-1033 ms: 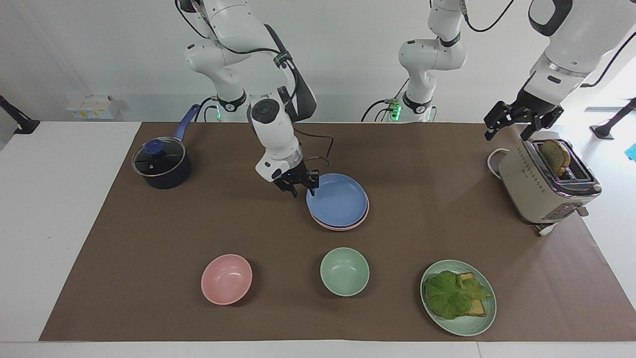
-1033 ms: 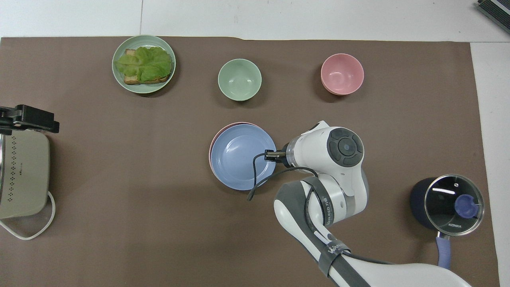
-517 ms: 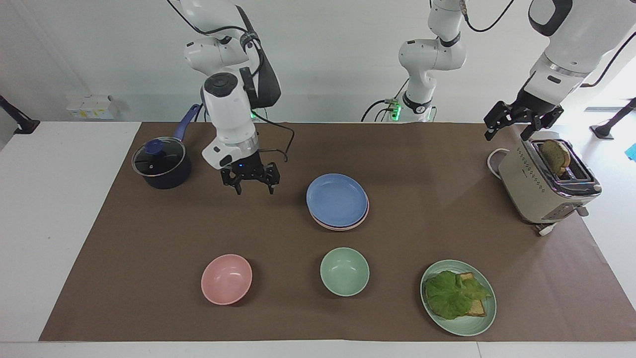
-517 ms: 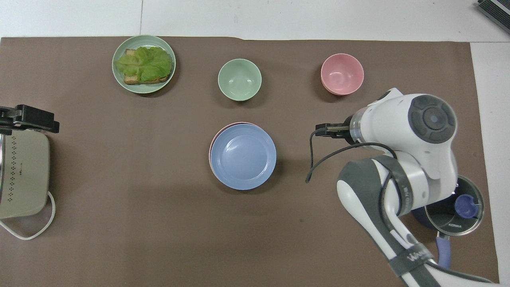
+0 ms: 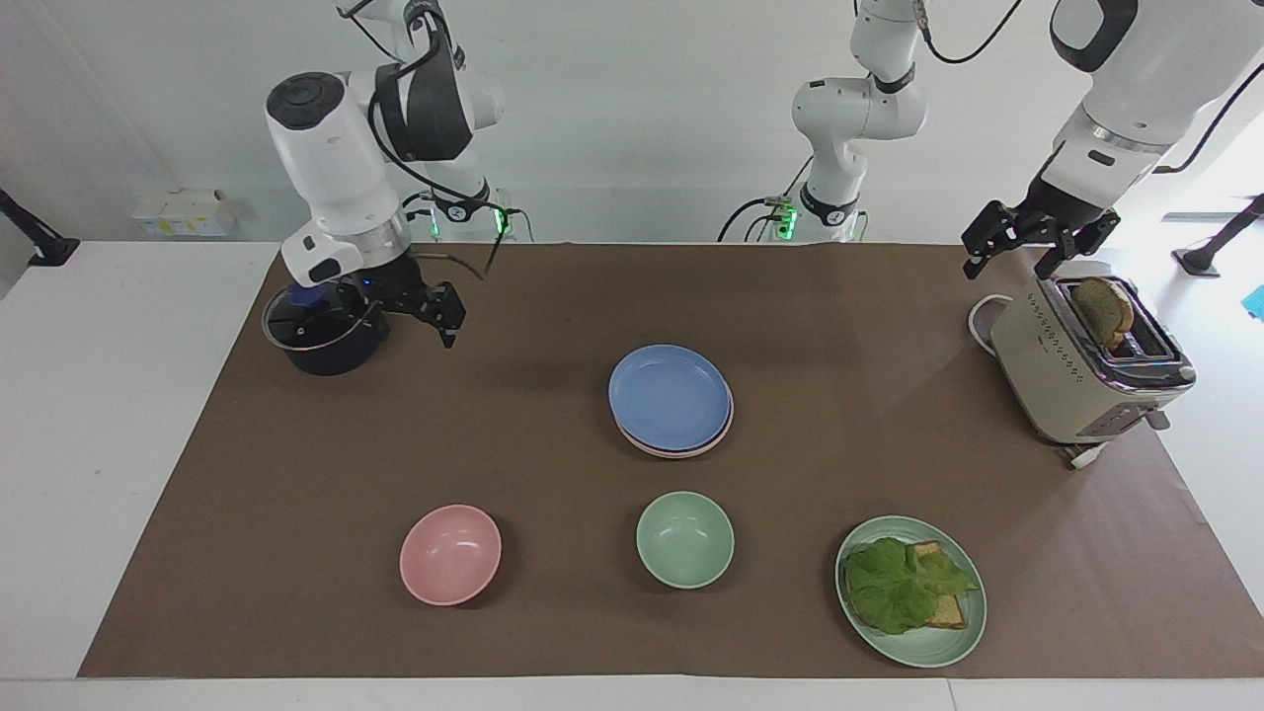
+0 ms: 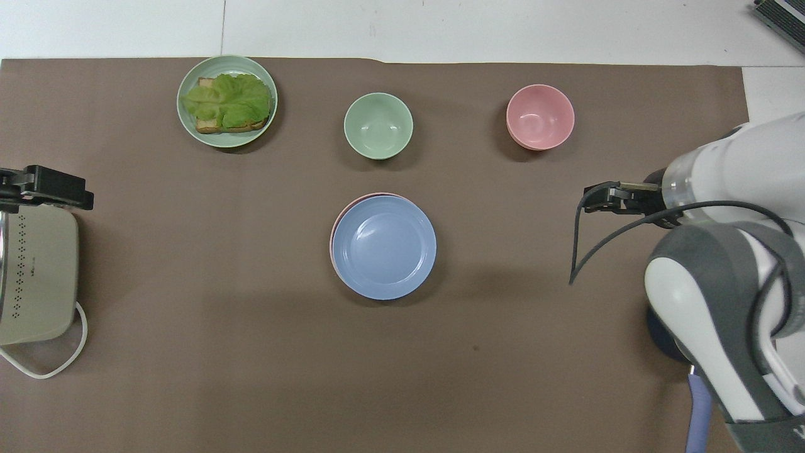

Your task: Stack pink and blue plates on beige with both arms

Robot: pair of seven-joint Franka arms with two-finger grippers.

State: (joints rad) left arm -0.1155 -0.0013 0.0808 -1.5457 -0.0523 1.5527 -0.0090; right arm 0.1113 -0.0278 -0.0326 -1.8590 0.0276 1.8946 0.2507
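Observation:
The blue plate [image 5: 670, 397] [image 6: 383, 246] lies on top of a stack in the middle of the mat. The pink plate [image 5: 691, 452] [image 6: 336, 221] shows only as a thin rim under it. The beige plate is hidden in both views. My right gripper [image 5: 403, 314] [image 6: 599, 196] hangs open and empty over the mat beside the dark pot [image 5: 321, 341], well clear of the stack. At the other end of the table, my left gripper [image 5: 1013, 259] [image 6: 45, 187] waits open above the toaster [image 5: 1086, 365], holding nothing.
A pink bowl [image 5: 450, 553], a green bowl [image 5: 684, 539] and a green plate with lettuce and toast [image 5: 910, 591] stand in a row farther from the robots than the stack. The toaster holds a slice of bread [image 5: 1104, 308]. The brown mat [image 5: 839, 326] covers most of the table.
My right gripper has let go of the blue plate's rim, opened, risen and swung away toward the pot. The stack and the left arm have not moved.

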